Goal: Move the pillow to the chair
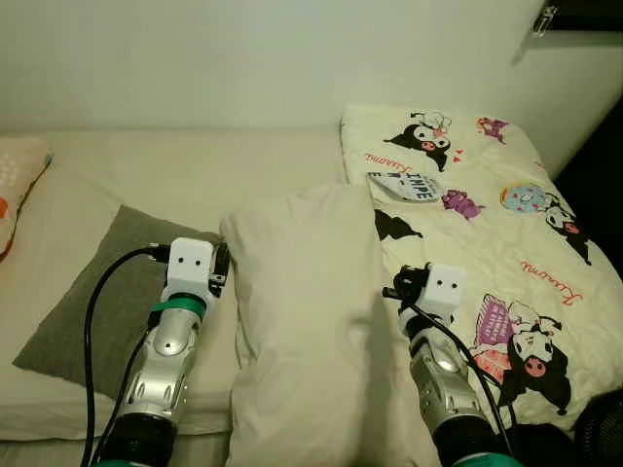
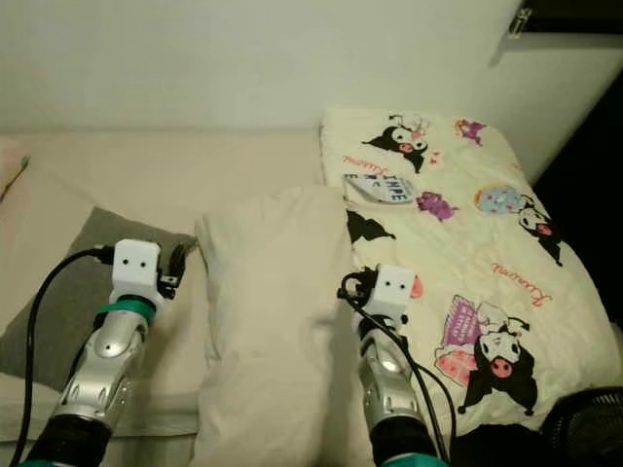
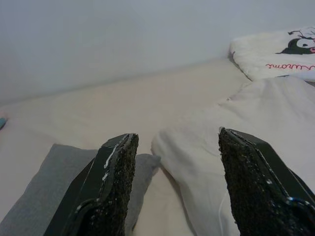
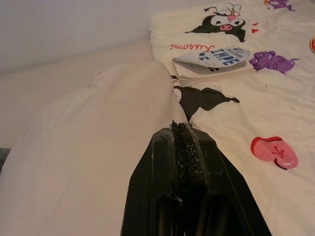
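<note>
Left wrist view: your left hand (image 3: 172, 187) is spreading w/ fingers bracketing the pillow (image 1: 307, 321) edge mid-bed; right hand (image 4: 183, 147), pressed together, is at the pillow's other side.

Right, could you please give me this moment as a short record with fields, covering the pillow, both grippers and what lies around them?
pillow: cream pillow lying lengthwise on the bed, between the two arms
left gripper: left gripper open, its two fingers apart near the pillow's left edge
right gripper: right gripper shut, fingers pressed together, at the pillow's right edge; a pinch on the fabric cannot be confirmed
left of pillow: grey cushion lying flat
right of pillow: cartoon-print quilt, folded
chair: cannot be made out
</note>
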You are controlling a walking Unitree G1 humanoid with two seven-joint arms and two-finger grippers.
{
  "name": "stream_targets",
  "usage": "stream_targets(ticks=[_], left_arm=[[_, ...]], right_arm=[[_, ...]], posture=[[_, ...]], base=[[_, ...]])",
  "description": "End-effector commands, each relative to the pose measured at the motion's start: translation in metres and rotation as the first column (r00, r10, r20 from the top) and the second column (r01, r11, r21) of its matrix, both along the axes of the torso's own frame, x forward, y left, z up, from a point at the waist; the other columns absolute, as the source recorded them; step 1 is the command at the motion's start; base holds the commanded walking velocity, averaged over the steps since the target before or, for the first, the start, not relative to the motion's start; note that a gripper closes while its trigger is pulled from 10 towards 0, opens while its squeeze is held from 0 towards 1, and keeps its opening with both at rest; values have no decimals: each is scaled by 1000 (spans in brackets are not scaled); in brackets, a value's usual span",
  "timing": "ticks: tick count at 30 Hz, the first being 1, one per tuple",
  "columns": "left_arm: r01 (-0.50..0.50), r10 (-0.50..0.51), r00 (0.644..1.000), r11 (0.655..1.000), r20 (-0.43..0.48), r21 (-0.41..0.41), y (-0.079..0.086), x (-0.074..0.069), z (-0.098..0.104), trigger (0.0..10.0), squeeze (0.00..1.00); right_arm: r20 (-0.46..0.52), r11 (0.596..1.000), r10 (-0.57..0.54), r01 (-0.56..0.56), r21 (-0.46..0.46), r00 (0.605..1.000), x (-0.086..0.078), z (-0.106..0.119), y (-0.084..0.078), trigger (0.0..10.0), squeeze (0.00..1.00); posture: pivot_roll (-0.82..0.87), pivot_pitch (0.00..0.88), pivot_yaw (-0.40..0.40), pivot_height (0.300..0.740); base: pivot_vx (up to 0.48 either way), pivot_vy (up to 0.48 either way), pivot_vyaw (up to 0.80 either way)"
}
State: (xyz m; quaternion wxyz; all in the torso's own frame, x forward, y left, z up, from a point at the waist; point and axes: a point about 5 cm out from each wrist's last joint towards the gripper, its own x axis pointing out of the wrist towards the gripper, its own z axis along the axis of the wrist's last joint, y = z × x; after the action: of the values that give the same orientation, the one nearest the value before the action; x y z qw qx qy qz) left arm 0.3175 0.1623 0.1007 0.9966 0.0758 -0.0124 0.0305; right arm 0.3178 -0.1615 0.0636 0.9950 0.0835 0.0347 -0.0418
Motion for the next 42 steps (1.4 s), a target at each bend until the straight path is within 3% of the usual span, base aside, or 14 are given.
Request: stream_targets(ticks=[1,11,22,33,42], left_arm=[[-8,8,1000,1000,-20,0,0,0,-3,10000,0],[-58,54,997,995,-48,-78,4,-1,-9,10000,0],[-81,76,995,994,-65,-78,11,-6,-15,10000,0],[-112,109,993,991,-46,-74,17,-2,-9,10000,0],[-111,106,993,990,-61,-86,18,-4,-13,10000,0]], right_arm=[[-21,1000,-6,6,-2,1000,-2,-5,-1,10000,0],[-24,1000,7,-7,-18,1000,-1,-3,-3,10000,0],[-38,999,37,-38,-31,999,2,-1,-2,10000,0],[-29,999,33,-34,-12,999,7,5,-6,10000,0],[0,1000,23,-23,2,1000,11,13,-2,10000,0]], posture=[[17,16,65,740],[2,19,49,740],[-6,27,31,740],[-42,42,-12,676],[-66,32,25,636]], base=[[0,-480,0],[0,-141,0],[0,0,0],[0,0,0],[0,0,0]])
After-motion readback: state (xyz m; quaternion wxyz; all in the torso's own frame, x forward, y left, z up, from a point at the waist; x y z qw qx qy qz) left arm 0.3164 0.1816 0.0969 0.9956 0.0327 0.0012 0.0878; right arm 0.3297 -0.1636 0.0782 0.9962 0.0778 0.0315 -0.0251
